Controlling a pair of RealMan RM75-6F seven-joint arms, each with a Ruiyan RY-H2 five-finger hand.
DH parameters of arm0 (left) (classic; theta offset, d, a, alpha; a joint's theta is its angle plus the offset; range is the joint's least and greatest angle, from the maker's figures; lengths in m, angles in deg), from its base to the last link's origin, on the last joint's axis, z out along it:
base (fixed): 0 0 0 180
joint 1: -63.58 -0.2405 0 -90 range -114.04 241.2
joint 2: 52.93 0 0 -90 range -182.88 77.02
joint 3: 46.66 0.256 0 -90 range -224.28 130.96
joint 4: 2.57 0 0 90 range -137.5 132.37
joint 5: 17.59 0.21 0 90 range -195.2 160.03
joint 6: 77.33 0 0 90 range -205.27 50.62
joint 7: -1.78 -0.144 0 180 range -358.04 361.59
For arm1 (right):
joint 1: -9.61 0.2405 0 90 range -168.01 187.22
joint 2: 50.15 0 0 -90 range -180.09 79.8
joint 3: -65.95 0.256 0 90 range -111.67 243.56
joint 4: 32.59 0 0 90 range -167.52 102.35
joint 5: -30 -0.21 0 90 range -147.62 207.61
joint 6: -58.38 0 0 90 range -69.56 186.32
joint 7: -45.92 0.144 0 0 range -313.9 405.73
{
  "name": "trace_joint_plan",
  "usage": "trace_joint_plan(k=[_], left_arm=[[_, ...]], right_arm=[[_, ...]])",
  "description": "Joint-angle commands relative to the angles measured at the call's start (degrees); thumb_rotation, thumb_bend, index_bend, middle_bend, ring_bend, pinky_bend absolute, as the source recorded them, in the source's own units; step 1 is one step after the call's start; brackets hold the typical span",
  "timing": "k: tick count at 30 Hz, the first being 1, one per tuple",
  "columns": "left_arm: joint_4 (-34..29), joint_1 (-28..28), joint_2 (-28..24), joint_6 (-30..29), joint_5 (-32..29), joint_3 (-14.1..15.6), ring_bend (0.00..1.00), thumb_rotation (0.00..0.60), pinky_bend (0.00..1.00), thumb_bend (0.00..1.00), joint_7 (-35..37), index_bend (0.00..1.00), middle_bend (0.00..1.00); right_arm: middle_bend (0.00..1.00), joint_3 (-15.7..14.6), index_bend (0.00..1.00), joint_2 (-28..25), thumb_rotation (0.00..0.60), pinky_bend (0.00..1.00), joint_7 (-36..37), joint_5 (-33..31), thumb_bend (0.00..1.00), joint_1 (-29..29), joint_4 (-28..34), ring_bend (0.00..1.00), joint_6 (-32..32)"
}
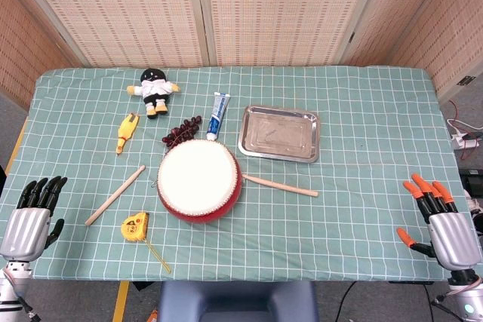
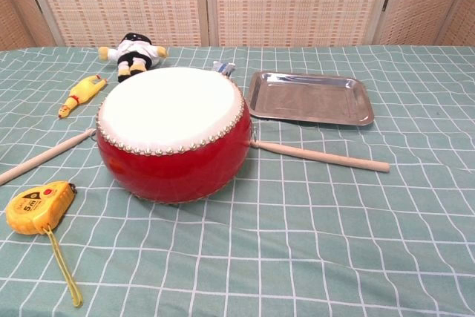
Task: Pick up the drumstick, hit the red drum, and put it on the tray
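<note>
Both robot hands, left (image 1: 34, 213) and right (image 1: 441, 220), rest released. Drumstick (image 1: 280, 185) beside drum (image 1: 200, 180) looks light, stiff; grasp mid-shaft.

Two silver metal-backed robot hands: the left hand (image 1: 32, 216) has black fingers, the right hand (image 1: 444, 224) black fingers tipped in orange.

red drum (image 2: 172, 133) between two drumsticks (image 2: 320, 156), tray (image 2: 309, 99) behind

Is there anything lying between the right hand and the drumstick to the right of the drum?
Nothing visible. Only bare checked tablecloth lies between the open right hand and the wooden drumstick beside the red drum. The empty metal tray sits just beyond it.
</note>
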Motion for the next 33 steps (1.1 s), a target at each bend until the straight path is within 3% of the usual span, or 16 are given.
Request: trace_joint_plan(k=[1,10,17,24,33], left_arm=[[-0.2,0.22,0.0,0.31,-0.37,-0.04,0.04,0.6,0.04,0.34,-0.24,0.06,0.06],[0.22,-0.33,-0.1,-1.18,0.78,0.61,0.04,0.6,0.04,0.35,1.51,0.06,0.06],[1.31,-1.66,-0.49,-3.35,1.83,1.36,0.04,0.6,0.04,0.35,4.19,0.06,0.06],[3.35,-3.09,-0.51,-4.9,2.04,2.04,0.04,0.6,0.04,0.34,7.04,0.06,0.06],[6.02,-4.26,-0.08,-5.45,1.62,2.52,0.04,0.6,0.04,0.34,10.01,0.06,0.06]], right_arm=[[0.01,0.19,0.12,0.23,0.6,0.08,0.11,-0.1,0.24,0.24,0.0,0.0,-0.61],[0.08,1.52,0.21,0.94,0.6,0.12,2.62,0.19,0.24,2.01,2.84,0.01,-2.54],[0.1,4.98,0.3,3.61,0.6,0.12,-4.04,-3.29,0.24,9.4,7.9,0.02,-13.46],[0.1,9.88,0.37,12.57,0.6,0.12,-13.45,-12.54,0.24,18.7,7.8,0.02,-26.0],[0.09,13.98,0.39,24.9,0.6,0.1,-24.99,-25.6,0.24,28.09,-0.27,0.02,-34.58]])
